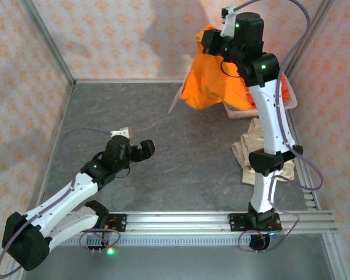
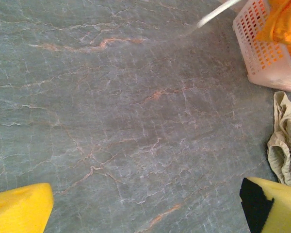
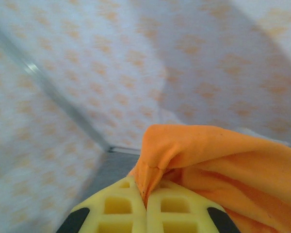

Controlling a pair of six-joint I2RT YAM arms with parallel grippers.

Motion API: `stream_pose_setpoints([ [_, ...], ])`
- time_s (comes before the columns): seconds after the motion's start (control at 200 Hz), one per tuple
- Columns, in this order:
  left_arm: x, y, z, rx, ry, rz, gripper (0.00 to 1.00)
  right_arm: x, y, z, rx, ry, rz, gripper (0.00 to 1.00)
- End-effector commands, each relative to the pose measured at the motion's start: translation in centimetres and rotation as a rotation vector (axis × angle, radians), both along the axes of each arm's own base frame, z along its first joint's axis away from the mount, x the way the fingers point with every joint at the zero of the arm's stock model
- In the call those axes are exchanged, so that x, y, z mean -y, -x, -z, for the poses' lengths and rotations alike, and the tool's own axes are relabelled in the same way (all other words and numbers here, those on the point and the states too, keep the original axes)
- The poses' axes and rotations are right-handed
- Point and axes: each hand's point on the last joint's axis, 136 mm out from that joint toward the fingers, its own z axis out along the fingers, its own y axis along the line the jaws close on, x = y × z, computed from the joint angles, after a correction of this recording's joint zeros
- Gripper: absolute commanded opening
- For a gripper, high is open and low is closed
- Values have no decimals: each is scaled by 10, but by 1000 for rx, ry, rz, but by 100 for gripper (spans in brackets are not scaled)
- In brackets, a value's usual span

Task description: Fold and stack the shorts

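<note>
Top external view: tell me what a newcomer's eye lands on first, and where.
The bright orange shorts stand out, dangling at the far right from the shut right gripper over the white basket. Next come the beige shorts, crumpled on the grey table at the near right. The left gripper hovers open over the table's left half.

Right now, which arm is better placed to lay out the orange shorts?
Right: the right gripper is shut on the orange shorts above the basket; the left gripper hangs open over the table.
</note>
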Motion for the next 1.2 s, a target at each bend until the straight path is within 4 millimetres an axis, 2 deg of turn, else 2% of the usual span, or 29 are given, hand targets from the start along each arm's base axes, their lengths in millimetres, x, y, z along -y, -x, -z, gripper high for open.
stream_pose_setpoints([
  [0.0,-5,-3,-2,18,12,-35,100,-28,56,-66,149,-121,-189,0],
  [0.085,-7,-3,-4,28,16,-46,100,-41,72,-71,153,-140,-259,0],
  [0.17,-11,-2,-10,48,24,-61,100,-43,70,-56,118,-101,-260,0],
  [0.295,-16,1,-22,94,38,-79,100,-39,55,-6,15,35,-205,0],
  [0.425,-22,5,-30,137,51,-98,100,-24,47,64,-120,191,-132,0],
  [0.54,-23,5,-35,164,77,-105,100,-1,53,117,-192,276,-45,0],
  [0.661,-16,1,-38,161,82,-75,100,30,75,157,-235,316,54,0],
  [0.856,12,-13,-40,117,100,23,100,102,120,227,-353,401,312,0],
  [0.896,20,-16,-40,105,114,49,100,118,126,247,-400,435,376,0],
  [0.911,23,-18,-40,100,118,58,100,125,132,247,-397,430,403,0],
  [1.086,51,-32,-34,51,159,138,100,188,165,296,-530,471,677,0],
  [1.196,62,-40,-35,42,167,164,100,211,183,320,-628,404,784,0],
])
